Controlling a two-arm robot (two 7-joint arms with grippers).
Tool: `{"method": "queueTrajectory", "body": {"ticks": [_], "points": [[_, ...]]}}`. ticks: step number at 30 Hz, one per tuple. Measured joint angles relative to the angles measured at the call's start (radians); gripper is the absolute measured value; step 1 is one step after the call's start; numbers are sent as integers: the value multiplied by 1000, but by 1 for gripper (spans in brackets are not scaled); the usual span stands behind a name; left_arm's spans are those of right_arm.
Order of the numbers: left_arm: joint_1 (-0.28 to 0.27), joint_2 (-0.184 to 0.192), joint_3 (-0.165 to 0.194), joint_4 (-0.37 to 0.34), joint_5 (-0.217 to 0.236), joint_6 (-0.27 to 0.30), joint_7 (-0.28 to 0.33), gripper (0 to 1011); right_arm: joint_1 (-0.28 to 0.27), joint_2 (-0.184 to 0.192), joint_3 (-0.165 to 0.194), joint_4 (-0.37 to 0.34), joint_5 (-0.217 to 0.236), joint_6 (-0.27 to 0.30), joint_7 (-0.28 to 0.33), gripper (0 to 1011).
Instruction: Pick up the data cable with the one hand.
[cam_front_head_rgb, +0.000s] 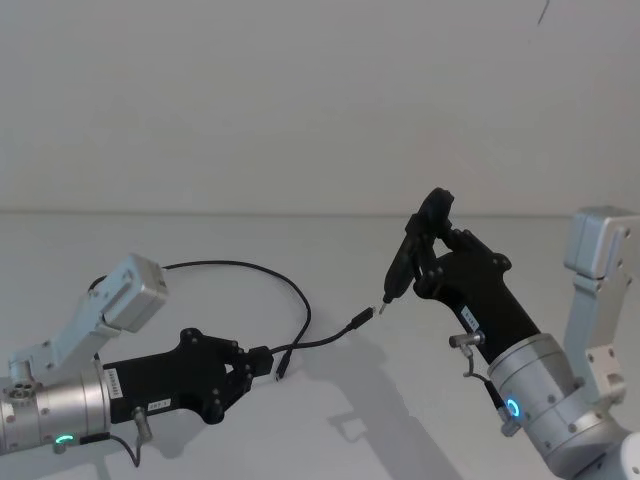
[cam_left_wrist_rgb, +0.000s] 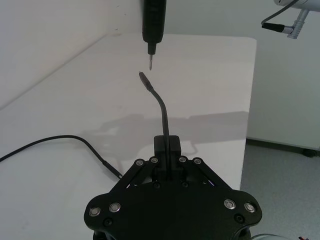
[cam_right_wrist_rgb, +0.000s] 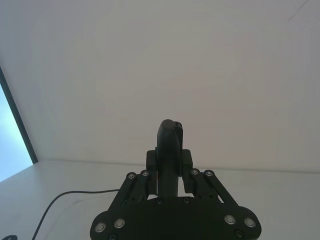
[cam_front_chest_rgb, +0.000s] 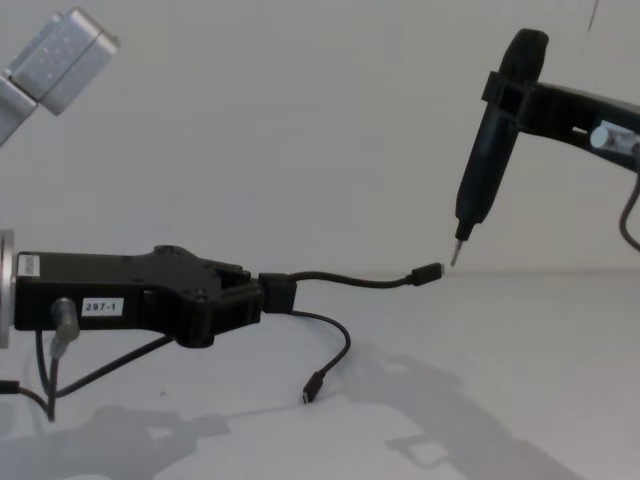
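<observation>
We saw the left gripper (cam_front_chest_rgb: 262, 293), the long black one labelled "297-1", reaching in low from the left side above the white table (cam_front_chest_rgb: 520, 380). Its 2 jaws were clamped together on a thin stretch of the cable (cam_front_chest_rgb: 350, 281), which was lifted off the table at that spot. From the jaws, 1 short end stood out forward and slightly upward, its small plug (cam_front_chest_rgb: 428, 273) hanging in the air. In the head view the same grip showed at the gripper's tip (cam_front_head_rgb: 262, 362), with the cable (cam_front_head_rgb: 325, 338) running on toward the raised plug (cam_front_head_rgb: 361, 320). A 2nd plug (cam_front_chest_rgb: 313, 388) drooped below the gripper on a curved length, close to the table or resting on it; we could not tell which. The rest of the cable swept back in a wide loop toward the left.

The right gripper (cam_front_chest_rgb: 505, 95) stood higher on the right, its jaws closed around a slim black tool (cam_front_chest_rgb: 486, 165) pointing downward. The tool's thin tip (cam_front_chest_rgb: 455, 252) sat just beside the raised plug, apart from it by a slight gap. In the left wrist view the tip (cam_left_wrist_rgb: 150, 61) hung near the plug (cam_left_wrist_rgb: 144, 76), the cable (cam_left_wrist_rgb: 162, 112) rising from the closed jaws.
</observation>
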Motion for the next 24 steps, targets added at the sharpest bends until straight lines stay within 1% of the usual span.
{"method": "queueTrajectory", "body": {"ticks": [24], "points": [[0,0,0,0,0,0,0,44,24,-15,3,60,-7,-39,43,279]]}}
